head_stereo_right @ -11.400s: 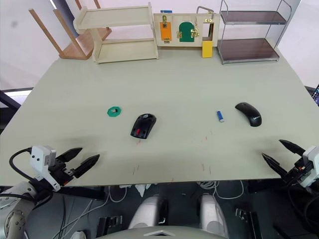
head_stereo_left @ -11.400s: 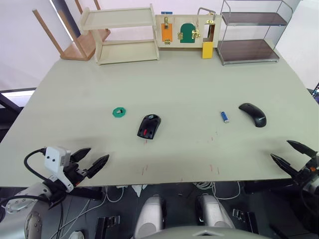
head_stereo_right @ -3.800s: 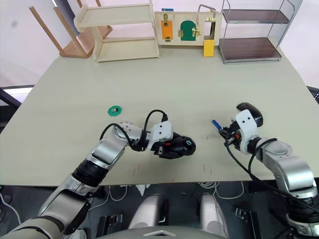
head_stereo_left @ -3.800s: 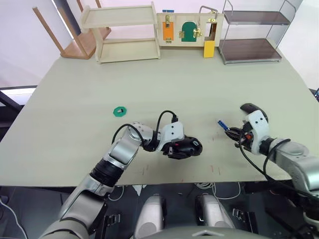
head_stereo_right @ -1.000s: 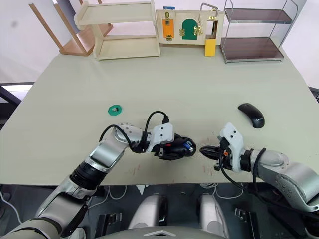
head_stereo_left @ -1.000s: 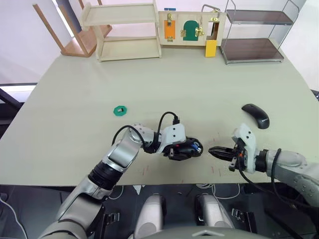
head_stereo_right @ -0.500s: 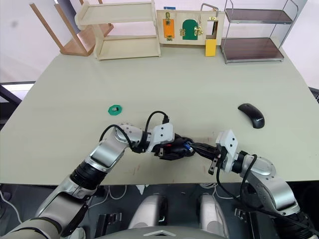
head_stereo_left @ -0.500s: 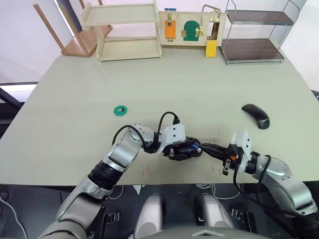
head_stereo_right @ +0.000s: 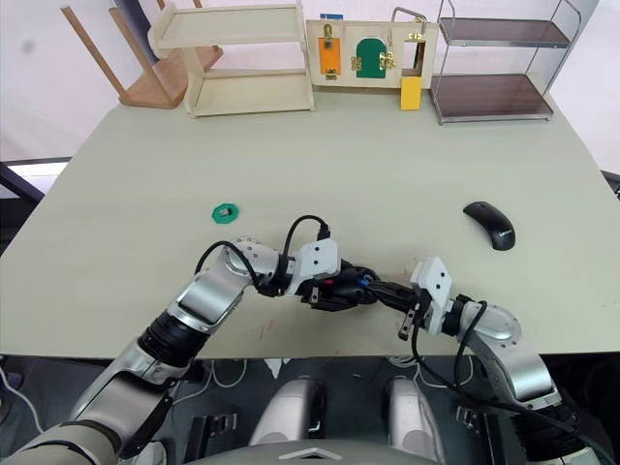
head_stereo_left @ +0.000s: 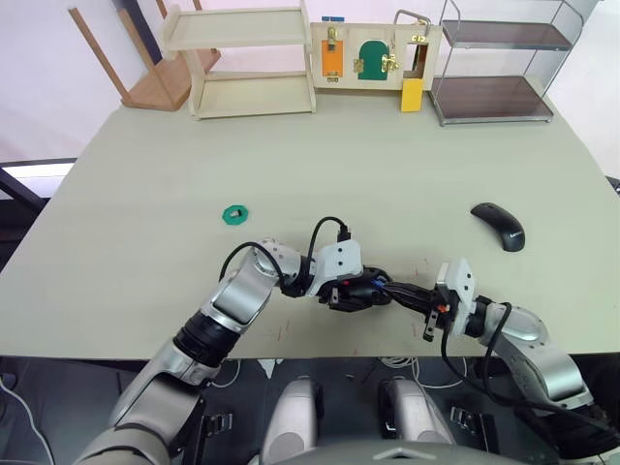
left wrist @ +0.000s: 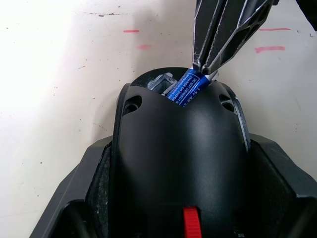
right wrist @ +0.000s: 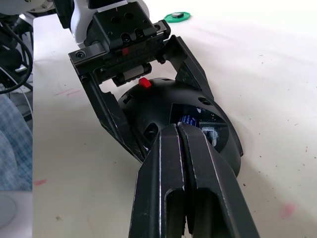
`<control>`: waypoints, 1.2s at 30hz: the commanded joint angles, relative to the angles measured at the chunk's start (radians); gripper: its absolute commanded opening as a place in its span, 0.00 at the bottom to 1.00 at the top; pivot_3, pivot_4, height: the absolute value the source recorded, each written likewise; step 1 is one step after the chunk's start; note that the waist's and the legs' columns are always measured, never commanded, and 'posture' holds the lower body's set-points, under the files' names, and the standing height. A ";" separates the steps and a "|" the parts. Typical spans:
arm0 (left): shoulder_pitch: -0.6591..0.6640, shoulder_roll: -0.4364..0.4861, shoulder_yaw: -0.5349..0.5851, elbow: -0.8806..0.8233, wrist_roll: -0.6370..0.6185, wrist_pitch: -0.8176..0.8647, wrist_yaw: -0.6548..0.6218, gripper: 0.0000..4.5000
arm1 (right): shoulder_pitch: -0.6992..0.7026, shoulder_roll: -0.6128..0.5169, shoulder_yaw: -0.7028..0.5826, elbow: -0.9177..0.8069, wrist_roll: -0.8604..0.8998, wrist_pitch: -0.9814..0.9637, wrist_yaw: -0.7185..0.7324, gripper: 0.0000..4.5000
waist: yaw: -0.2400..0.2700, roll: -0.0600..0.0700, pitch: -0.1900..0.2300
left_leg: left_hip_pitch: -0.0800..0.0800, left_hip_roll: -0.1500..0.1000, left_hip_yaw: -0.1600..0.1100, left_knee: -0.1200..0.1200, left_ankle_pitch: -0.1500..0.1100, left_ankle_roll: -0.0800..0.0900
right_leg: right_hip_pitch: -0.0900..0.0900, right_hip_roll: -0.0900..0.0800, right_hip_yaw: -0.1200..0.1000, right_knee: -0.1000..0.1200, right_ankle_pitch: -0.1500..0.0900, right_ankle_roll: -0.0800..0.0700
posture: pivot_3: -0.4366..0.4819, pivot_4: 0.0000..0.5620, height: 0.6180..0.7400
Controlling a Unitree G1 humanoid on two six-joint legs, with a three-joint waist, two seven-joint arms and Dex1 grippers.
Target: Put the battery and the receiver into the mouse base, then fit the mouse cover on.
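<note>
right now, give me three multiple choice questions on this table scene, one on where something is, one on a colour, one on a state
1. Where does the mouse cover lie?
A. on the table, toward the robot's right, apart from both grippers
B. on the wooden shelf
C. on top of the mouse base

2. What colour is the flat ring lying on the table?
A. orange
B. green
C. white

3. What is the state of the battery?
A. lying loose beside the mouse cover
B. pushed by the right gripper into the mouse base, which the left gripper clamps
C. standing on the metal rack

Answers: 1 A, the black shell sits alone on the bare tabletop. 2 B, the ring is plainly green in both eye views. 3 B, the left wrist view shows the blue cell at the base's hollow with shut fingertips against its end.
</note>
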 commanded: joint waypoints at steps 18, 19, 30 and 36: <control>0.016 0.009 -0.030 0.017 0.014 0.038 -0.007 0.66 | -0.050 0.066 0.075 0.305 -0.135 -0.146 0.057 0.01 | -0.006 -0.001 -0.006 | 0.019 0.002 -0.001 -0.001 0.000 0.000 | 0.015 0.001 0.002 0.001 -0.003 0.000 | 0.48 0.27 1.00; 0.017 0.009 -0.030 0.017 0.015 0.038 -0.007 0.66 | -0.055 0.063 0.078 0.313 -0.142 -0.137 0.056 0.01 | -0.007 0.000 -0.006 | 0.019 0.002 -0.001 -0.001 0.000 0.000 | 0.015 0.001 0.002 0.002 -0.002 -0.002 | 0.48 0.27 1.00; 0.020 0.007 -0.029 0.009 0.015 0.049 -0.004 0.66 | -0.056 0.020 0.078 0.292 -0.153 -0.106 0.058 0.01 | -0.007 0.000 -0.012 | 0.020 0.002 -0.001 -0.001 0.000 0.000 | 0.015 0.002 0.003 0.002 -0.002 -0.002 | 0.48 0.27 1.00; 0.027 0.005 -0.029 0.001 0.013 0.052 0.000 0.66 | -0.030 -0.029 -0.023 0.139 -0.023 -0.141 0.135 0.01 | -0.002 0.001 -0.011 | 0.017 0.002 -0.001 -0.001 0.000 0.000 | 0.014 0.001 0.003 0.000 -0.002 -0.003 | 0.48 0.27 1.00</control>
